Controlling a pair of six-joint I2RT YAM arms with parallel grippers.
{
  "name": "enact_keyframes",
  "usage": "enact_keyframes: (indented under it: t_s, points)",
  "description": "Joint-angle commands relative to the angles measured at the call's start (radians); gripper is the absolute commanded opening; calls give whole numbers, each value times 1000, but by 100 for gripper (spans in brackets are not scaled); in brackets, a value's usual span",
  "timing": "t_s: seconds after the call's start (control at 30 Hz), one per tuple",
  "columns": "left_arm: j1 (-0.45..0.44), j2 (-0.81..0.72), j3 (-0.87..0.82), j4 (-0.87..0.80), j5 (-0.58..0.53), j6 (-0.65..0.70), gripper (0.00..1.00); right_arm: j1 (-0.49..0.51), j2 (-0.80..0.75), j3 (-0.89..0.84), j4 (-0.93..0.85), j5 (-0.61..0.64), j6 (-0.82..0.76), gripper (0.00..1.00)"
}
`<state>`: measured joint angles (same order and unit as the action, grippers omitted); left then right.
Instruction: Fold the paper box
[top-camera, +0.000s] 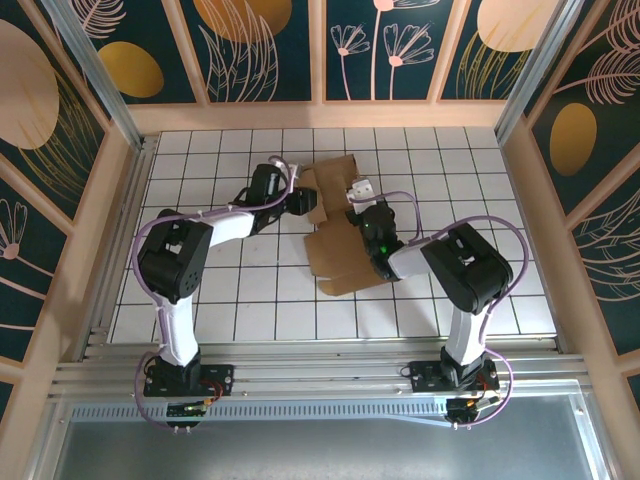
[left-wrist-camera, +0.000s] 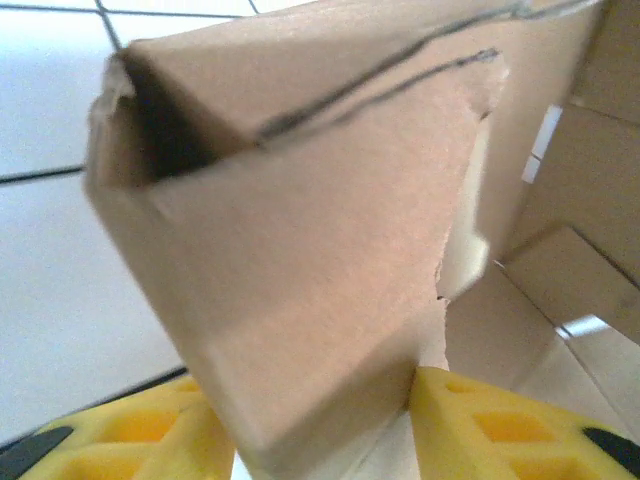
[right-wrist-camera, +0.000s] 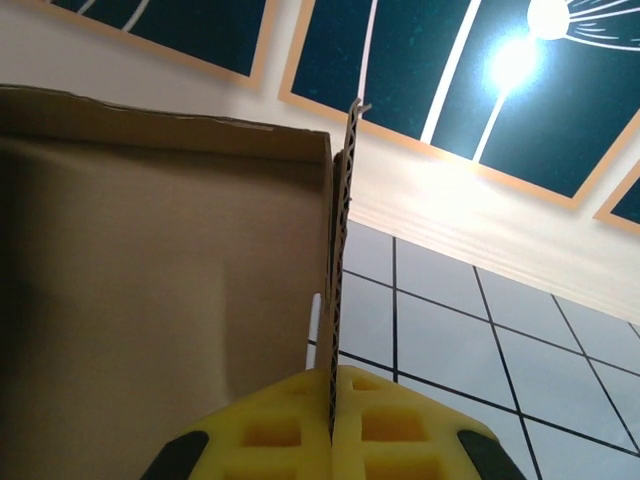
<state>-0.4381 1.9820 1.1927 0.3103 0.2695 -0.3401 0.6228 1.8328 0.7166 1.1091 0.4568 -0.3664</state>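
Left wrist view: paper box (left-wrist-camera: 320, 250) blurred, cut off at the top, right and bottom edges. Left claw (left-wrist-camera: 322, 435) cut by the bottom edge; whether it grips the cardboard is not determinable. Right wrist view: right claw (right-wrist-camera: 332, 425) and box panel cut off at bottom and left. Overhead view: claw tips too small to make out.

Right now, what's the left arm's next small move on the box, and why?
Probably close the left gripper firmly on the folded flap of the paper box: the flap sits between its yellow pads, grip not clearly made. The right gripper is shut on a thin cardboard edge, steadying the box.
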Motion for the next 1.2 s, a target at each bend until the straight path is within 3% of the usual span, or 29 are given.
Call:
enact_keyframes:
  t_s: [0.0, 0.3, 0.37, 0.4, 0.47, 0.57, 0.67, 0.77, 0.83, 0.93, 1.03, 1.17]
  points:
    - [-4, 32, 45, -112, -206, -23, 44, 38, -61, -28, 3, -4, 40, 0]
    - [-10, 79, 133, -192, -300, 39, 34, 44, -147, -65, -77, -40, 162, 0]
    - [-10, 83, 146, -192, -291, 83, 32, 44, -172, -59, -150, -83, 182, 24]
    - [-11, 85, 151, -192, -281, 119, 31, 40, -191, -50, -206, -109, 195, 41]
    - [-10, 89, 164, -206, -274, 187, 31, 29, -248, -9, -372, -182, 206, 62]
    - [-10, 88, 179, -230, -276, 291, 30, -28, -337, 130, -710, -386, 239, 73]
    - [-10, 82, 174, -210, -253, 375, 29, -133, -369, 265, -904, -569, 258, 79]
    - [-10, 89, 190, -193, -254, 426, 28, -215, -335, 355, -911, -557, 150, 91]
    - [-10, 102, 210, -190, -236, 469, 28, -248, -273, 416, -859, -521, 32, 93]
    - [-10, 112, 226, -175, -217, 521, 28, -257, -203, 417, -733, -567, -278, 95]
    - [-10, 111, 235, -157, -206, 562, 28, -257, -142, 428, -718, -683, -587, 93]
    - [-10, 111, 240, -137, -177, 597, 28, -242, -45, 501, -766, -745, -767, 87]
